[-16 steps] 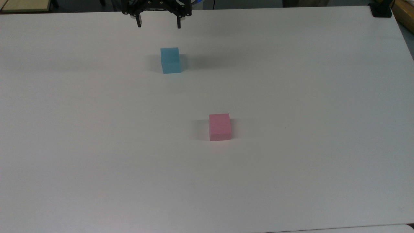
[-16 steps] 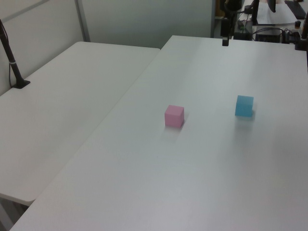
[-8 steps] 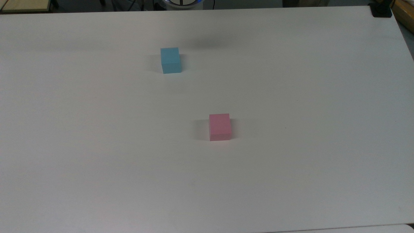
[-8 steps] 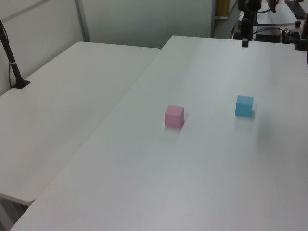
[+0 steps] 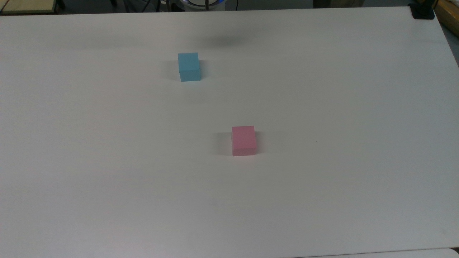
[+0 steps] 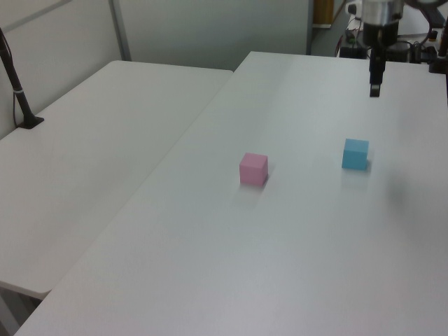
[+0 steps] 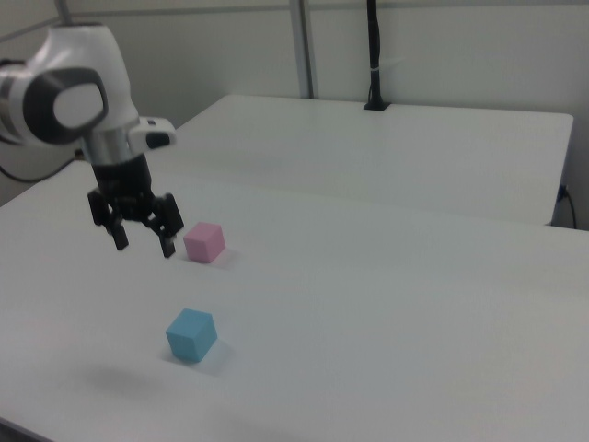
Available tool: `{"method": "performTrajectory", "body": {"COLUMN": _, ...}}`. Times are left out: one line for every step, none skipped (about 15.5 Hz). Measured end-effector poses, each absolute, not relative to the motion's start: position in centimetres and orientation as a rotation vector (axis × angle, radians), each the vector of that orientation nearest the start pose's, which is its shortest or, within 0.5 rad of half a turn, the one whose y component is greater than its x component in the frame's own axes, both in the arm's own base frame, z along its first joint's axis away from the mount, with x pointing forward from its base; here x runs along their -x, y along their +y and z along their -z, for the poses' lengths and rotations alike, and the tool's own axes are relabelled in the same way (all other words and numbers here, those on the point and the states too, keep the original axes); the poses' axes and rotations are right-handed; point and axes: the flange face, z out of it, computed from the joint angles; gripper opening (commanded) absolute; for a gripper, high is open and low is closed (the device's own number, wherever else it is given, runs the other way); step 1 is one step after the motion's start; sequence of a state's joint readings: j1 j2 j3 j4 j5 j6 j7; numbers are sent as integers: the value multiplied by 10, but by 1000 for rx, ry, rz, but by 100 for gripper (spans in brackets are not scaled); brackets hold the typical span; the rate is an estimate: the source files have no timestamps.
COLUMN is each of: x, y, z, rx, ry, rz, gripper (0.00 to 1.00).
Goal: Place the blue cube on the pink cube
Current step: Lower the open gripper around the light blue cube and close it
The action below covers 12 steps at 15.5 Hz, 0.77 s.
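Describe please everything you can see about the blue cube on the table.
The blue cube is a small light-blue block with plain matte faces and sharp edges, with no marks visible. It sits flat on the white table, one face down, casting a soft shadow. Only the table touches it. The pink cube stands well apart, nearer the top view's bottom and to its right. In the right view the open gripper hangs in the air above the table, clear of the blue cube and holding nothing.
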<state>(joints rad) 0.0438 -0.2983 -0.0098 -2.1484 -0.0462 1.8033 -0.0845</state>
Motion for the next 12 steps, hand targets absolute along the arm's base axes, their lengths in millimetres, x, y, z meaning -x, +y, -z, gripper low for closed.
{"method": "performTrajectory", "body": {"x": -460, "y": 11, "z": -502, "rx": 3174, "ry": -215, "rz": -68, "gripper": 100}}
{"method": "performTrajectory", "body": {"x": -458, "y": 11, "z": -490, "rx": 3173, "ry": -217, "rz": -69, "gripper": 100}}
{"method": "performTrajectory", "body": {"x": -456, "y": 11, "z": -478, "rx": 3172, "ry": -219, "rz": -69, "gripper": 100}}
{"method": "performTrajectory", "body": {"x": -453, "y": 11, "z": -461, "rx": 3171, "ry": -220, "rz": -65, "gripper": 100}}
{"method": "performTrajectory", "body": {"x": -452, "y": 10, "z": -451, "rx": 3171, "ry": -221, "rz": -48, "gripper": 100}}
{"method": "performTrajectory", "body": {"x": -451, "y": 10, "z": -442, "rx": 3171, "ry": -222, "rz": -25, "gripper": 100}}
{"method": "performTrajectory", "body": {"x": -450, "y": 10, "z": -432, "rx": 3170, "ry": -222, "rz": -8, "gripper": 100}}
{"method": "performTrajectory", "body": {"x": -449, "y": 10, "z": -422, "rx": 3169, "ry": -222, "rz": 0, "gripper": 100}}
{"method": "performTrajectory", "body": {"x": -449, "y": 9, "z": -414, "rx": 3169, "ry": -222, "rz": 4, "gripper": 100}}
{"method": "performTrajectory", "body": {"x": -450, "y": 9, "z": -407, "rx": 3168, "ry": -222, "rz": 2, "gripper": 100}}
{"method": "performTrajectory", "body": {"x": -452, "y": 9, "z": -400, "rx": 3168, "ry": -222, "rz": 2, "gripper": 100}}
{"method": "performTrajectory", "body": {"x": -456, "y": 9, "z": -389, "rx": 3167, "ry": -221, "rz": -2, "gripper": 100}}
